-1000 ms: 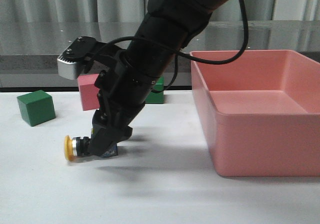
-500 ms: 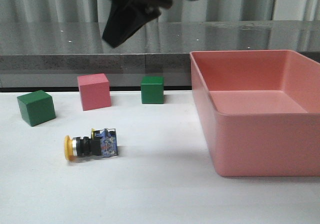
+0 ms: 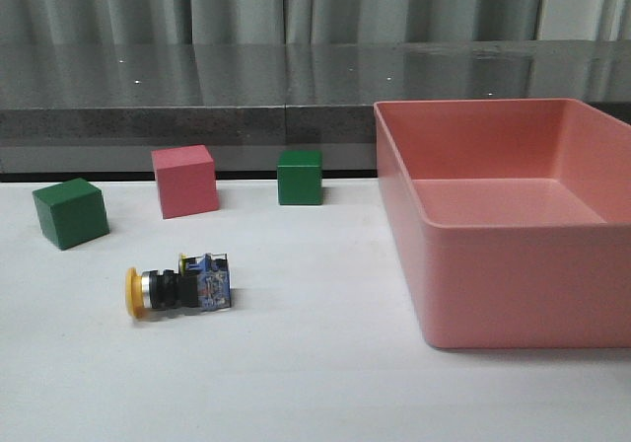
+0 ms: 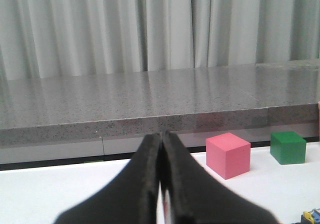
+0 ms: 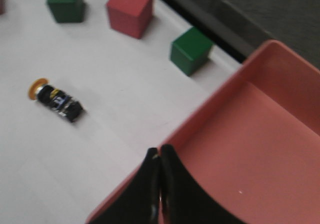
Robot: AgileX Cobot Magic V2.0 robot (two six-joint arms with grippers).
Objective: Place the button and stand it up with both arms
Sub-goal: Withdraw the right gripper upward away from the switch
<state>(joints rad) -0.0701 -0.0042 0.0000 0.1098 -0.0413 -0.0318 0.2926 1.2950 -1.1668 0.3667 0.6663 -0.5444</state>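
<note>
The button (image 3: 178,290) lay on its side on the white bench (image 3: 296,363), free of both arms. Its yellow cap pointed away from the pink tub (image 3: 508,220), and its blue-and-clear base faced toward the tub. A silver ring and a black body sat between cap and base. The button rested well apart from the tub, with open bench between them.

Behind the button stood a pink cube (image 3: 184,181). A green cube (image 3: 70,212) stood further from the tub than the pink one. A second green cube (image 3: 300,177) stood between the pink cube and the tub, near the bench's back edge. None of the cubes touched the button or one another. A grey ledge and pale curtains ran behind the bench.

The left pincer (image 4: 161,184) was closed, its two black fingers pressed together with nothing between them. From its wrist view the pink cube (image 4: 228,155) and one green cube (image 4: 287,147) showed ahead, and a blue-and-yellow scrap of the button (image 4: 311,217) sat at the frame's corner.

The right pincer (image 5: 159,189) was likewise closed and empty. It hung high above the near rim of the tub (image 5: 240,134). Its blurred wrist view took in the button (image 5: 56,98), the pink cube (image 5: 130,10) and both green cubes (image 5: 191,50) (image 5: 65,2).
</note>
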